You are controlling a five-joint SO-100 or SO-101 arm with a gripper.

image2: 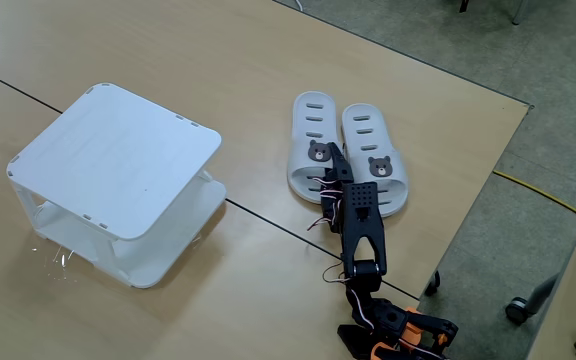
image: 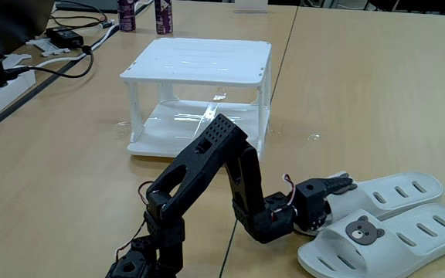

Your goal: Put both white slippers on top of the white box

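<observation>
Nearest the base: end effector [image: 338, 188] reached low over toe ends of the white slippers [image2: 348, 152], fingers looked part open, at one of them; couldn't tell for sure. Pair lay side by side on bench [image2: 238, 70], touching, long axes running straight on away from end effector, heels far end, bear badges up. Farther off, well apart to left in both fixed views: the white box [image: 199, 60], top bare.

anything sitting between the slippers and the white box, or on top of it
Nothing visible does. Bare table lies between the white slippers and the white box, and its flat top is bare. The gripper is already at the slippers.
</observation>
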